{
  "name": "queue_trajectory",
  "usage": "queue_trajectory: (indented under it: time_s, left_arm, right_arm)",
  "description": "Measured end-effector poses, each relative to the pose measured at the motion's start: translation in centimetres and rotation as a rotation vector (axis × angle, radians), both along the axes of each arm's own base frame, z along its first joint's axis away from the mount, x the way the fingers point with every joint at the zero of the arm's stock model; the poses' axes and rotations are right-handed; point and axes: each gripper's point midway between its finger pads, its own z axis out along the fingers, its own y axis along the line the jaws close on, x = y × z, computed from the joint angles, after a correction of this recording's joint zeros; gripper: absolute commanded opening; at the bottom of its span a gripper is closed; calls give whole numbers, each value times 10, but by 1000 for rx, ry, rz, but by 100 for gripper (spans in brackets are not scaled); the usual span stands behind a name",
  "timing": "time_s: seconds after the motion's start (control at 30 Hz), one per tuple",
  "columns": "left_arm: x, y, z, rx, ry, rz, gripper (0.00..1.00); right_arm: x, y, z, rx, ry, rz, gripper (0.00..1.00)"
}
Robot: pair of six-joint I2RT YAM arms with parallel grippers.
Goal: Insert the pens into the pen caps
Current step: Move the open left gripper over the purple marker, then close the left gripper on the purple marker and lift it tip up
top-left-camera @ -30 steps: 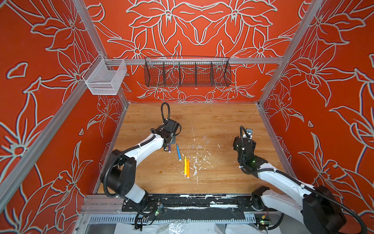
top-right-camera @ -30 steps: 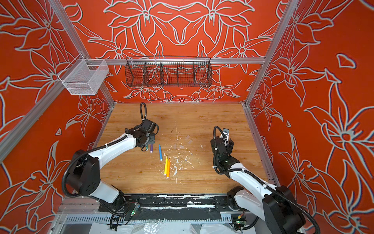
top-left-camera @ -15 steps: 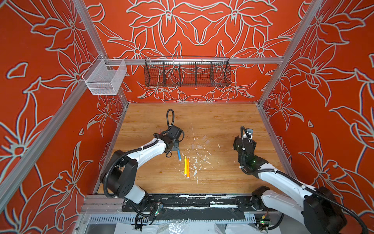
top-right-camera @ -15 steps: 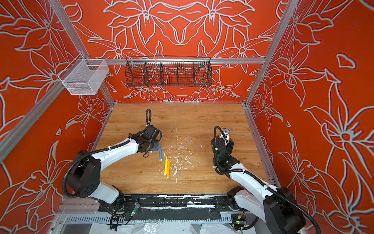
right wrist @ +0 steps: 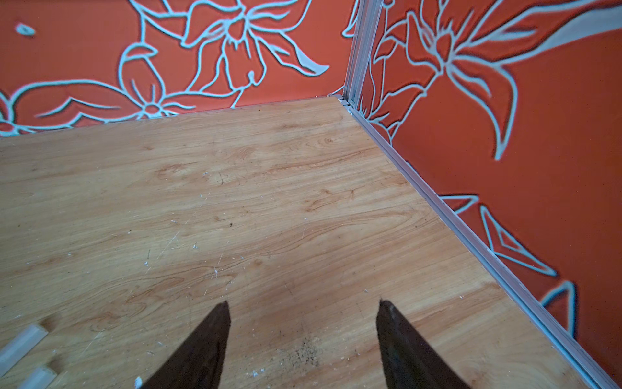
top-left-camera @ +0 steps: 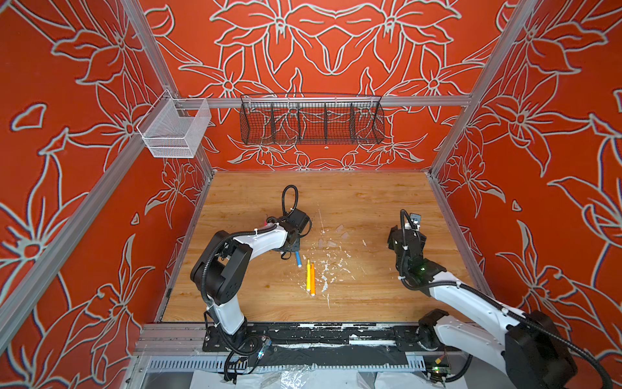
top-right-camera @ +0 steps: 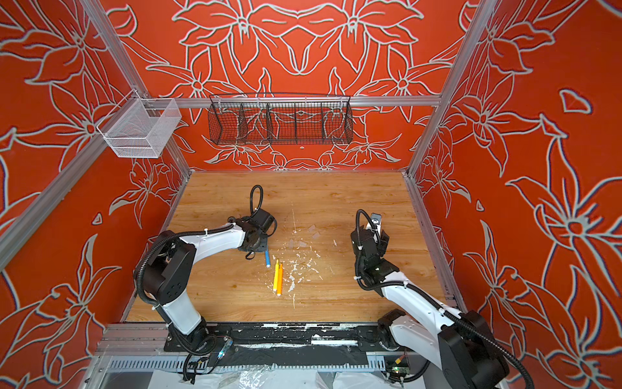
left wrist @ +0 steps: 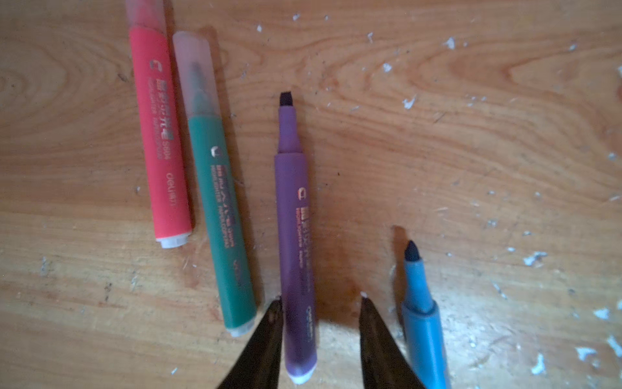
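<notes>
Jaws of the left gripper [left wrist: 319,301] stand parted astride the uncapped purple pen [left wrist: 294,219], not clamping it. Just outside one finger lies the uncapped blue pen [left wrist: 419,303]; past the other lie the green pen [left wrist: 222,219] and the pink-red pen [left wrist: 161,141], both capped. Farther off, the right gripper [right wrist: 304,303] gapes empty, loose pen caps [right wrist: 20,340] beside it.

On the table [top-left-camera: 370,202]: two pens [top-left-camera: 310,277] lie side by side.
Left of them: one more pen [top-left-camera: 298,260], just beside the left gripper [left wrist: 319,299].
Behind them: pen caps [top-left-camera: 331,243].
Far right: right gripper [right wrist: 304,303], well apart.
</notes>
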Motion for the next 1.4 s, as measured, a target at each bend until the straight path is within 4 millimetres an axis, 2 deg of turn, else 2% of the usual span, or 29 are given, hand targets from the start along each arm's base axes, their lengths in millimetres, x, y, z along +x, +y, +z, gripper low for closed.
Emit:
queue_trajectory:
  time_s: [0.37, 1.0, 1.3, 1.4]
  left_arm:
    - [3, 14, -7, -2, 15, 55, 36]
    - [15, 7, -10, -98, -5, 72, 21]
    - [21, 5, -11, -139, -23, 84, 19]
    - [25, 4, -12, -167, -37, 94, 16]
  right_arm:
    - [0, 0, 0, 1, -1, 1, 71]
    - [0, 0, 1, 3, -3, 3, 71]
    - [0, 1, 2, 5, -5, 5, 71]
    - [0, 1, 2, 5, -5, 5, 71]
